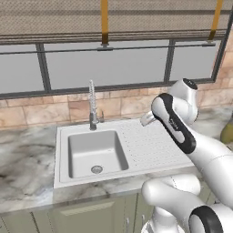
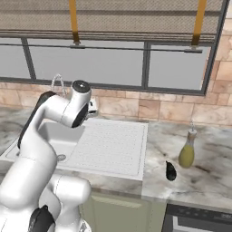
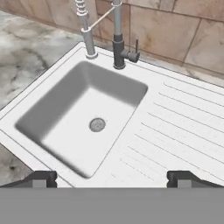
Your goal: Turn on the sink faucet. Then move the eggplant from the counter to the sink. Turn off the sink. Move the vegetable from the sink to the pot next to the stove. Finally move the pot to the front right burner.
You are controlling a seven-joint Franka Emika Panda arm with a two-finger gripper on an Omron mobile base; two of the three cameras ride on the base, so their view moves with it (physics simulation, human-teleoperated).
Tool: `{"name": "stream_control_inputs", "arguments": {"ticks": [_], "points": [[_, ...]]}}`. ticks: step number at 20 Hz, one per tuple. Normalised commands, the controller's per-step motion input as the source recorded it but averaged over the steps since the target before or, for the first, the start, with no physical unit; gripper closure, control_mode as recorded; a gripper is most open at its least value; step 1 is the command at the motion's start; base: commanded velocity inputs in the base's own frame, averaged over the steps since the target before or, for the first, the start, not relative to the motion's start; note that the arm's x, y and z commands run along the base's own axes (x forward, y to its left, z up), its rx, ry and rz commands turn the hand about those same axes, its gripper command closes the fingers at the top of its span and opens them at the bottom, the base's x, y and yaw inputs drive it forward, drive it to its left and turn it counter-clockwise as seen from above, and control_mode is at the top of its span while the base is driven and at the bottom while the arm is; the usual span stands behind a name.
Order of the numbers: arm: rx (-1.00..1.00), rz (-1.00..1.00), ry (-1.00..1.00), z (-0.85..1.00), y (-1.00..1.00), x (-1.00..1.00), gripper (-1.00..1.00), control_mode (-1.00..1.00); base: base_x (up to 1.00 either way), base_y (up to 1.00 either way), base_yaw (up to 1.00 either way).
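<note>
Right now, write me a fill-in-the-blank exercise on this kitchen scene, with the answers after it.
1. The gripper hovers above the sink with its jaws ____.
2. The eggplant lies on the ____, in front of the yellow bottle.
3. The faucet stands at the ____ edge of the basin.
4. The basin holds nothing but its round ____.

Missing words: open; counter; back; drain

Glossy white rounded arm segments with dark joint bands.

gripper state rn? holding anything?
Gripper: open, jaws wide apart, holding nothing; it hangs above the sink, facing the sink faucet.
</note>
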Motion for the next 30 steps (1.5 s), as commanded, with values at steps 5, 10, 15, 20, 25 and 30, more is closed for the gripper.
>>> {"name": "stream_control_inputs", "arguments": {"ticks": [5, 10, 15, 20, 25, 30], "points": [[0.04, 0.17, -0.10, -0.21, 0.06, 0.83, -1.00, -1.00, 0.00, 0.00, 0.00], [0.02, 0.13, -0.04, -0.13, 0.02, 0.35, -1.00, -1.00, 0.00, 0.00, 0.00], [0.05, 0.10, -0.07, -0.14, 0.09, 0.62, -1.00, -1.00, 0.00, 0.00, 0.00], [0.03, 0.11, -0.11, -0.26, 0.17, 0.65, -1.00, -1.00, 0.00, 0.00, 0.00], [0.01, 0.11, -0.10, -0.29, 0.28, 0.59, -1.00, -1.00, 0.00, 0.00, 0.00], [0.03, 0.05, -0.05, -0.04, 0.15, 0.21, -1.00, -1.00, 0.00, 0.00, 0.00]]}}
